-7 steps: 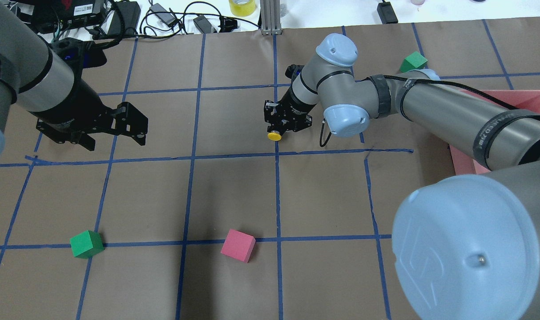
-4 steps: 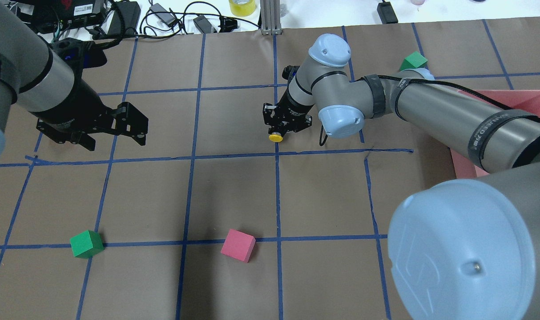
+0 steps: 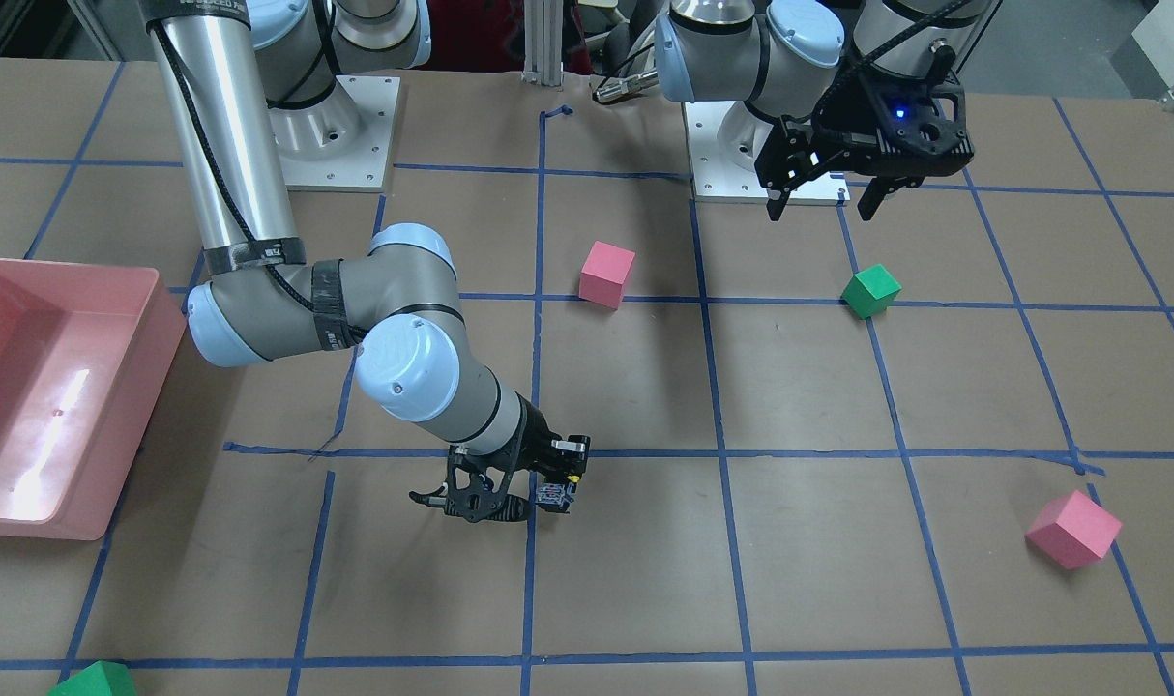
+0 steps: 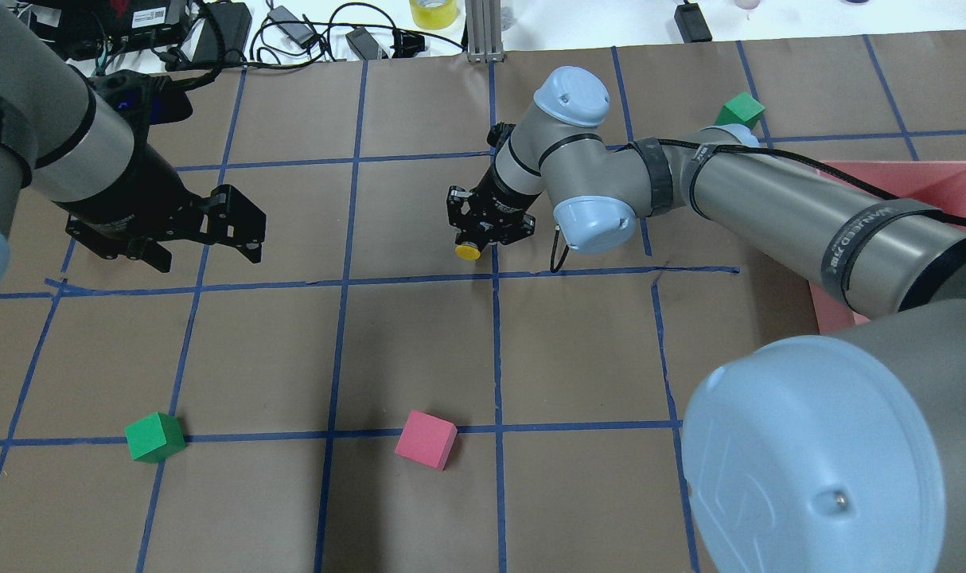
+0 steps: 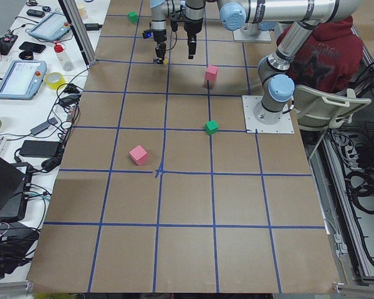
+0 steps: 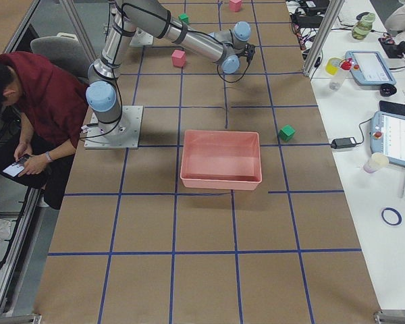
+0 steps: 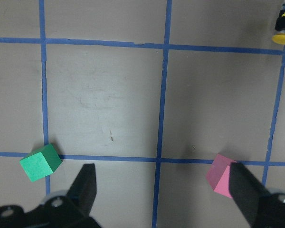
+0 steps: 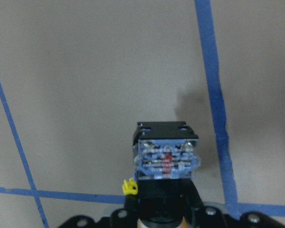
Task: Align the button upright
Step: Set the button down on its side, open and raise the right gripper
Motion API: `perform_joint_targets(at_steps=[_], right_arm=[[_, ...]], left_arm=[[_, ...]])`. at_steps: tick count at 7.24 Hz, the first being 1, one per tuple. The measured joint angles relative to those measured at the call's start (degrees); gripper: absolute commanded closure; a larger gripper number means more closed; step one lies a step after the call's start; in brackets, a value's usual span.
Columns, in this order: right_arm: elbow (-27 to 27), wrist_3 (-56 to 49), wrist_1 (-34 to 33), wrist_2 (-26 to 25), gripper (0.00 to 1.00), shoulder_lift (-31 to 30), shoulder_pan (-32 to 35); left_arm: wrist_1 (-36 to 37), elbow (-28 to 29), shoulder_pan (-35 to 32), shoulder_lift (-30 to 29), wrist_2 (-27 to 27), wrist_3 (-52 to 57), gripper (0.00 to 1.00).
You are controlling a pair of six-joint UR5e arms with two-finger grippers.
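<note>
Holding: the right gripper (image 4: 477,239) has its two black fingers closed on the button (image 4: 468,251); it holds nothing else.
Button shape: a round, domed yellow cap, smooth and a little glossy; behind it a black collar and a boxy terminal block with a clear bluish face and small metal parts inside.
Button pose: not upright; the cap points toward the robot's edge of the counter and the block toward the operators' edge. Whether it touches the paper, I cannot tell.
Button place: about midway between the left and right ends of the counter, closer to the operators' long edge than to the robot's edge, near a crossing of blue tape lines.
Left gripper (image 4: 208,255): opened wide and empty, hanging above the paper toward the left end, well apart from the button.
Counter (image 4: 419,350): flat brown paper, matte and slightly scuffed, divided into squares by blue tape.
Near cubes: a matte green cube (image 4: 155,437) and a matte pink cube (image 4: 426,439), both sharp-edged, both lying on one tape line toward the robot's edge.
Far cube: a second green cube (image 4: 739,109), partly hidden behind the right arm.
Bin (image 6: 221,183): pink plastic, rectangular with rounded corners, shiny inside, toward the right end.
</note>
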Motion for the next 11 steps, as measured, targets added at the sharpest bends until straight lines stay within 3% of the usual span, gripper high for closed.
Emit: perform_joint_targets(at_steps=[1, 2, 3, 4, 8, 9, 11], right_arm=[[-0.11, -0.39, -0.03, -0.01, 0.71, 0.20, 0.02], [-0.15, -0.43, 0.06, 0.15, 0.46, 0.57, 0.03], [-0.17, -0.35, 0.35, 0.50, 0.14, 0.98, 0.03], [-0.18, -0.34, 0.58, 0.76, 0.00, 1.26, 0.03], [-1.55, -2.65, 1.04, 0.23, 0.00, 0.31, -0.02], [-2.02, -5.34, 2.47, -1.72, 0.00, -1.56, -0.24], [-2.00, -10.92, 11.00, -12.41, 0.00, -7.84, -1.26]], left_arm=[[-0.69, -0.04, 0.01, 0.08, 0.00, 0.02, 0.00], [-1.65, -0.13, 0.04, 0.17, 0.00, 0.31, 0.00], [-2.37, -0.21, 0.07, 0.27, 0.36, 0.76, 0.00], [-2.67, -0.25, 0.07, 0.33, 0.96, 1.00, 0.00], [-2.62, -0.09, 0.10, 0.37, 1.32, 1.22, 0.00], [-2.40, 0.00, 0.27, 0.34, 1.32, 1.28, 0.00], [-2.08, 0.41, 1.72, 0.29, 1.32, 2.01, 0.00]])
